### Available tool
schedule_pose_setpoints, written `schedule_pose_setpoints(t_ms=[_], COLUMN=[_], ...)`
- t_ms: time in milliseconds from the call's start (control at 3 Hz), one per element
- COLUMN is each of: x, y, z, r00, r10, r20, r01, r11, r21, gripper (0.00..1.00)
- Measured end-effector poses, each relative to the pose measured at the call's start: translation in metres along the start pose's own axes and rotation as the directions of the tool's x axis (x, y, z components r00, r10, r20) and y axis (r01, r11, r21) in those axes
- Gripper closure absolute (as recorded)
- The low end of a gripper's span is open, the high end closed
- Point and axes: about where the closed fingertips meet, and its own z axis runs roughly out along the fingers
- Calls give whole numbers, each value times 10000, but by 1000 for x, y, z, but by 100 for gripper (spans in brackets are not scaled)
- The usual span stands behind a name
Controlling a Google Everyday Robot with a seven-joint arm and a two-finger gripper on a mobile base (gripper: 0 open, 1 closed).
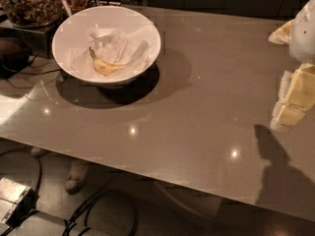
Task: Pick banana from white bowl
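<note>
High angled view down across table (197, 107), white bowl (66, 43) far left, gripper (287, 75) at right edge

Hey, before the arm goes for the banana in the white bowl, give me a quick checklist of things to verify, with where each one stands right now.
1. Banana visible inside the white bowl: ok.
2. Banana lying on top of the crumpled paper, not buried: ok.
3. Bowl standing upright on the table: ok.
4. Tool positioned above the bowl: not ok; it is at the right edge of the view, far across the table from the bowl.
5. Paper free of the banana, so it will not lift with it: cannot tell.
</note>
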Motion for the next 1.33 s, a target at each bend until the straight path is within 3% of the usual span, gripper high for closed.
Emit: schedule_pose_setpoints(t_ms=[333,667,1000,1333], x=[0,-30,-75,-129], y=[0,-9,-23,-29], z=[0,-2,-7,-7], r00=[10000,9999,9983,9847], r10=[0,34,-537,-1632], r20=[0,118,236,619], r01=[0,-33,540,1645], r11=[10000,10000,9985,9862], r21=[0,-89,-119,-174], gripper=[0,0,0,0])
